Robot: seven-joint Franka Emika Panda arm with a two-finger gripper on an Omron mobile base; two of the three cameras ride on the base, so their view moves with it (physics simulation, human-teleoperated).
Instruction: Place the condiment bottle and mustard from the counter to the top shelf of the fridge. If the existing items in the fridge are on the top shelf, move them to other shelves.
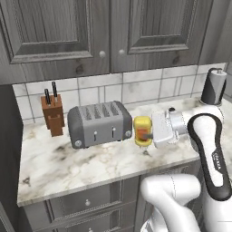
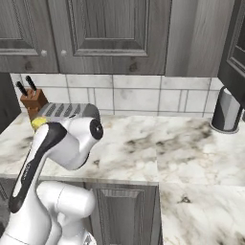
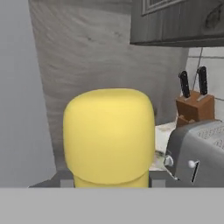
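The mustard (image 1: 142, 130), a squat yellow bottle with an orange band, hangs just above the marbled counter (image 1: 90, 163), right beside the toaster's right end. My gripper (image 1: 145, 132) comes at it from the right and is shut on it. In the hand view the mustard (image 3: 108, 135) stands close up in the centre between the fingertips. From the right base view only a sliver of the mustard (image 2: 38, 123) peeks out behind my arm. The condiment bottle and the fridge are out of view.
A grey four-slot toaster (image 1: 99, 123) stands left of the mustard, with a wooden knife block (image 1: 53, 115) further left. A dark paper-towel holder (image 1: 214, 86) sits at the back right. Dark wall cabinets (image 1: 108, 31) hang over the counter.
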